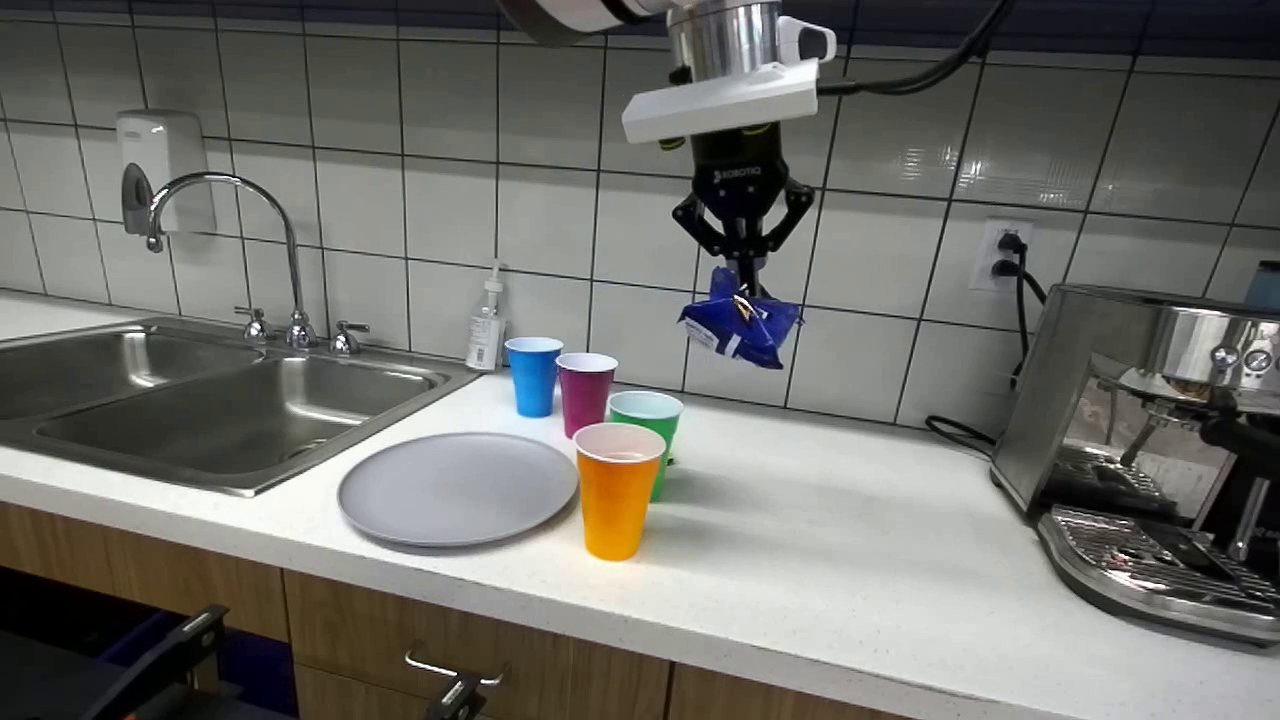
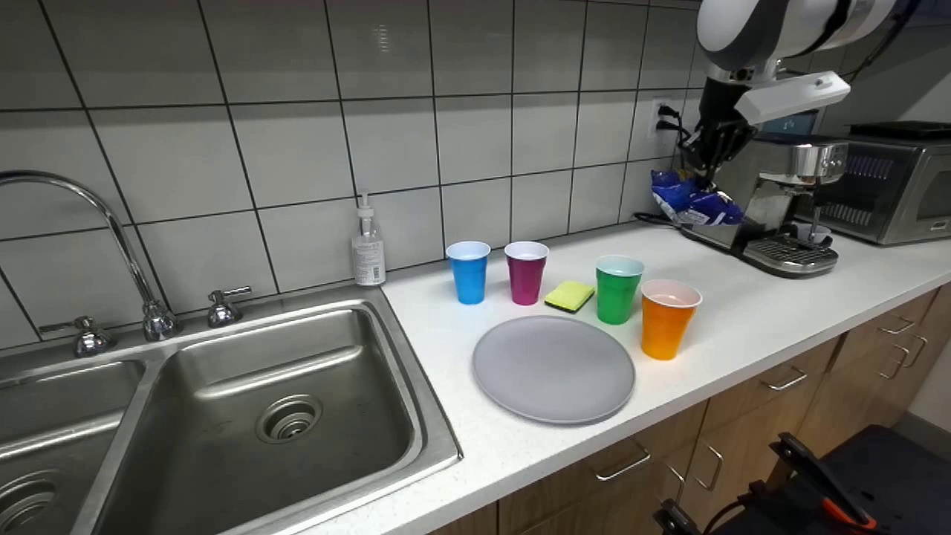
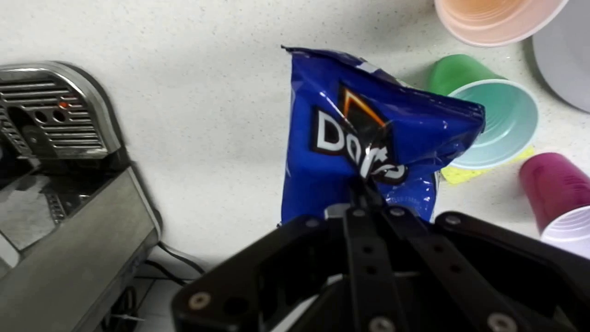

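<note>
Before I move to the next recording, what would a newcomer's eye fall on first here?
The crumpled, shiny blue snack bag catches the eye first, pinched in the shut black gripper above the white countertop. Next, near the flat, round grey plate, stand a blue plastic cup, a purple plastic cup, a green plastic cup and an orange plastic cup.
</note>
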`<state>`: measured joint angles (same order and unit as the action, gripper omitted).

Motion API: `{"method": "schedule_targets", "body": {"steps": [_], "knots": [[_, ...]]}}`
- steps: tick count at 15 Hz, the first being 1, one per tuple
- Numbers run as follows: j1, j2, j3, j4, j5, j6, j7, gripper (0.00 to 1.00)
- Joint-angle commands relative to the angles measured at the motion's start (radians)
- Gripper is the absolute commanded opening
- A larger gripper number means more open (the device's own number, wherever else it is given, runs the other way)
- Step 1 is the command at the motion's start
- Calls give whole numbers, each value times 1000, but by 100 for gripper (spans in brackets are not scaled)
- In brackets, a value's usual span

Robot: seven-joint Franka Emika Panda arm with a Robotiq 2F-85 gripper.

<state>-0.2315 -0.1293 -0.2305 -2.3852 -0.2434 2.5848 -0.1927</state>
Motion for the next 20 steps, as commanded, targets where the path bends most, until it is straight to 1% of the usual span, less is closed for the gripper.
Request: {"method": "schedule_targets", "body": {"steps": [1, 6, 11, 16, 19, 20], "knots": [[-41, 50, -16, 34, -51, 28, 89, 0], [-60, 148, -47, 62, -46, 67, 172, 0], [-47, 282, -78, 98, -54, 137, 305, 0], [-8, 407, -150, 137, -98, 195, 454, 0], [32, 467, -207, 152, -123, 219, 524, 0], [42, 487, -220, 156, -115, 224, 533, 0]]}}
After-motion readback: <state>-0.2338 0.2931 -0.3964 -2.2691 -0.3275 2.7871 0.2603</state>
